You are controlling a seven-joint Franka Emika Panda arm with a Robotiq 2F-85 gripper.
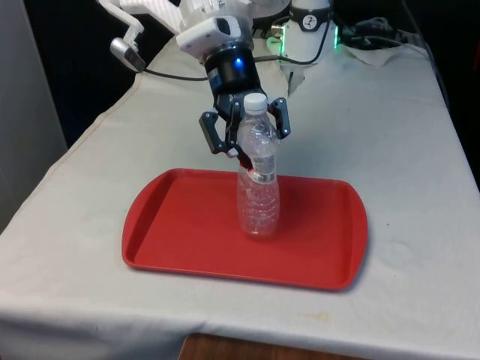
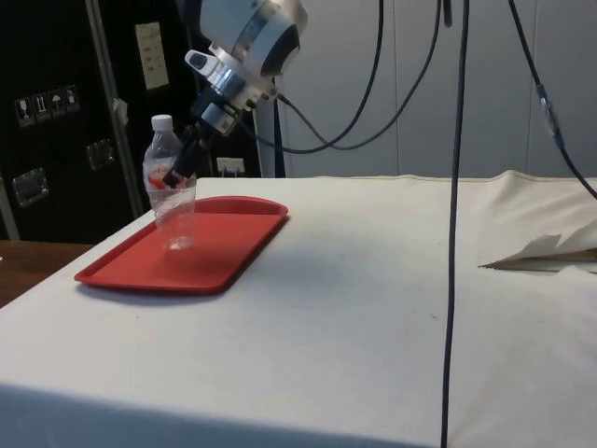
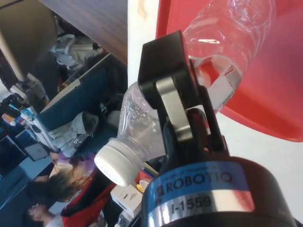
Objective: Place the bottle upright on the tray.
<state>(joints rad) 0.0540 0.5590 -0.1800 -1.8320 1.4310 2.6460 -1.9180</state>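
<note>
White cloth over the table, dark cabinets off to one side. Clear plastic water bottle (image 1: 258, 187) with a white cap (image 1: 256, 102) stands upright on the red tray (image 1: 172, 232), roughly mid-tray, slightly toward the front view's right. Base looks seated on the tray floor; the side view agrees, bottle vertical or very near it. It appears empty, so light and easily tipped.

Black two-finger gripper (image 1: 246, 129) sits at the bottle's upper body, fingers either side just below the shoulder. They are closed on the plastic, so I read it as pinching, not released; the wrist view does not settle contact on the far finger (image 3: 170, 101).

Task looks essentially complete, release and retreat remaining.

Risks: a finger brushing the shoulder or cap on withdrawal would topple an empty bottle; a sideways or tilted pull-out is the likely cause. The arm comes in at an angle, so a straight lift along that axis could drag the neck.
</note>
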